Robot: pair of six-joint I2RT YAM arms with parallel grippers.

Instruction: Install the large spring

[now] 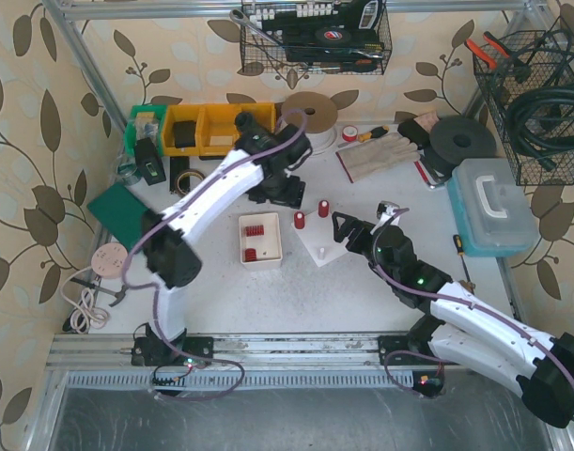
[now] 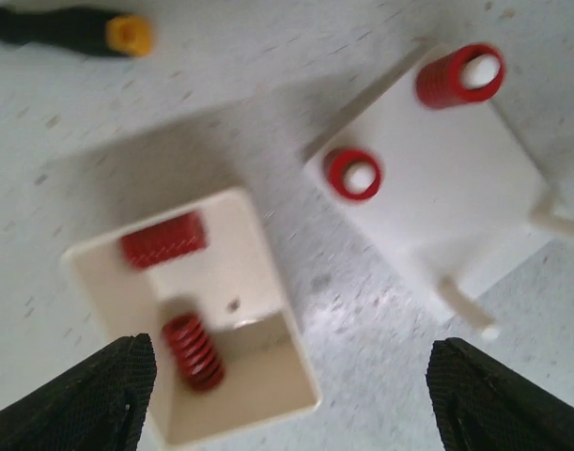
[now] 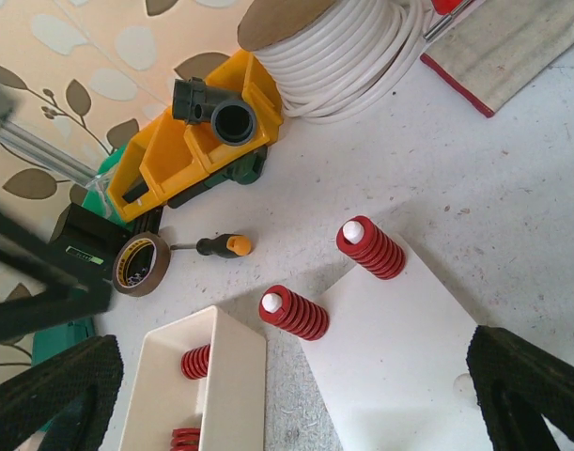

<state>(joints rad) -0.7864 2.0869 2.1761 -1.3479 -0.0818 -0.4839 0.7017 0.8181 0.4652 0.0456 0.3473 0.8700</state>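
A white peg plate [image 1: 321, 246] lies mid-table. Two large red springs stand on its far pegs [image 1: 299, 219] [image 1: 323, 209]; the right wrist view has them as the left spring [image 3: 294, 312] and the right spring [image 3: 371, 247]. A bare peg [image 2: 465, 305] sticks up nearer the plate's front. Left of the plate, a white tray [image 1: 259, 257] holds two smaller red springs [image 2: 164, 240] [image 2: 193, 352]. My left gripper [image 1: 288, 194] hovers open above the tray's corner and the plate, holding nothing. My right gripper [image 1: 349, 228] is open beside the plate's right edge, also with nothing in it.
A black-and-orange screwdriver [image 3: 221, 246] and a tape roll [image 3: 136, 265] lie behind the tray. Yellow bins [image 1: 207, 127] and a cable reel [image 1: 310, 113] stand at the back. A plastic box [image 1: 493, 207] with a blue lid sits at the right.
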